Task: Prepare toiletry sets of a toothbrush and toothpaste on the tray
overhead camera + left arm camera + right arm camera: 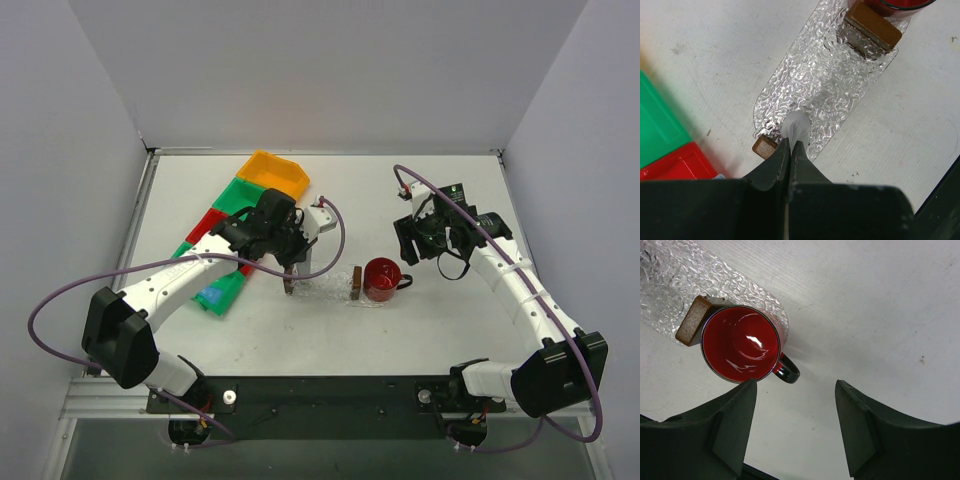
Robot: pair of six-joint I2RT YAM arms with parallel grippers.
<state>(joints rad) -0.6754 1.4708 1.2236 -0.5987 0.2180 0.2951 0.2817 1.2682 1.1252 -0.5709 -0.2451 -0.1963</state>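
The tray is clear rippled glass with a brown wooden handle at each end; it also shows in the left wrist view. My left gripper hangs over the tray's left end, shut on a pale silver-grey thing that looks like the silver-grey toothpaste tube seen end on, pointing down at the tray. My right gripper is open and empty, to the right of the tray above bare table. A blue item lies in the near green bin. The toothbrush is out of view.
A red mug with a black handle stands at the tray's right end, also in the right wrist view. Orange, green and red bins line the left side. White walls enclose the table.
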